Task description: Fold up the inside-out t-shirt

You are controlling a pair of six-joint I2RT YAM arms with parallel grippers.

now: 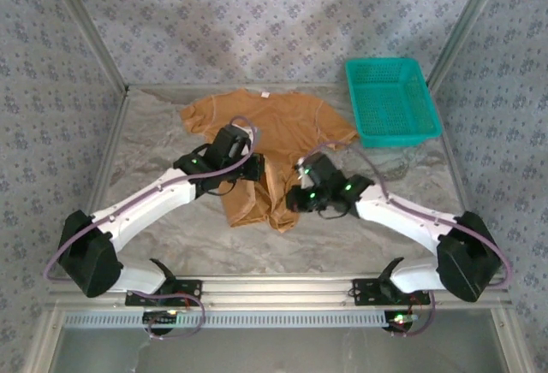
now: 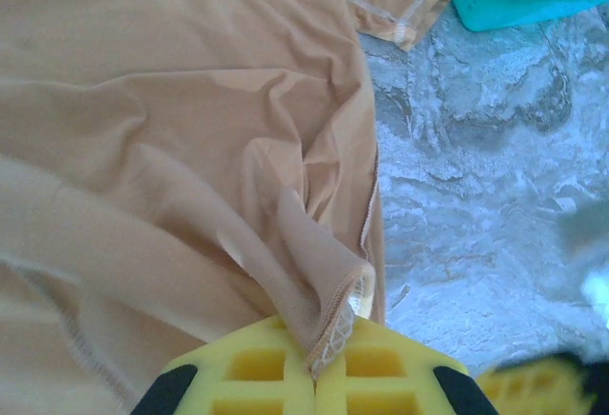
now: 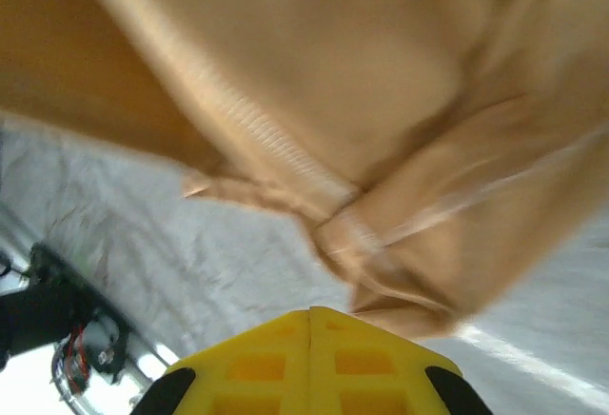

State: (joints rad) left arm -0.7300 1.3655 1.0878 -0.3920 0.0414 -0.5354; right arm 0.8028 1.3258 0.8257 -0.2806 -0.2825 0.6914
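Shirt loc: tan t-shirt point(image 1: 274, 125) lies mid-table toward the far side, collar away from me, white label point(image 1: 264, 94) at the neck. Its right sleeve is just beside the teal basket point(image 1: 392, 99); can't tell if they touch.

Shirt state: upper half and both sleeves lie spread fairly flat. The lower half is bunched and rumpled near the arms, with the seam stitching showing.

Progress: early, in my judgement. No neat fold is visible anywhere, only a gathered hem.

Left to do: prob. smooth the lower part, bring the sides/sleeves in, then fold bottom to top. That's basically the whole fold.

L arm pose: reaches fwd and inward over the shirt's lower left, wrist well above the cloth.

L jaws: left gripper point(image 2: 317, 363) is closed, pinching a peak of hem cloth between the yellow fingers. The stitched edge shows right at the tips.

R arm pose: reaches in from the right to the shirt's lower right edge, wrist raised over the grey table point(image 1: 171, 227).

R jaws: right gripper point(image 3: 310, 325) has its fingers pressed together. A wad of cloth sits just ahead of the tips. The wrist view is blurred, so I can't tell whether any fabric is caught.
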